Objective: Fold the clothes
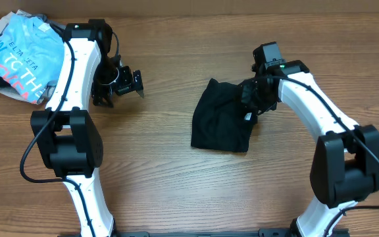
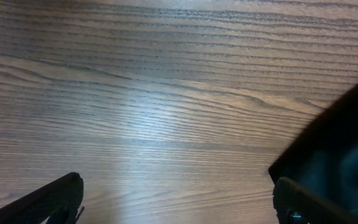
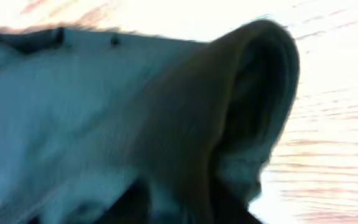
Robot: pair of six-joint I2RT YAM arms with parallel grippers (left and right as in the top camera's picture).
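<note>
Loosely, the black T-shirt [image 1: 221,122] lies folded — long axis near-to-far, slightly tilted.

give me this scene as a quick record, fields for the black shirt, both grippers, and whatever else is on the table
black T-shirt: partly folded, lying on the table right of centre
right gripper: at the shirt's far right edge in the overhead view; fabric bunched up close to its wrist camera; the grip itself is not visible
left gripper: open, over bare wood, left of the shirt and apart from it
light blue T-shirt: crumpled in the far left corner, no gripper on it
fold: not finished
</note>
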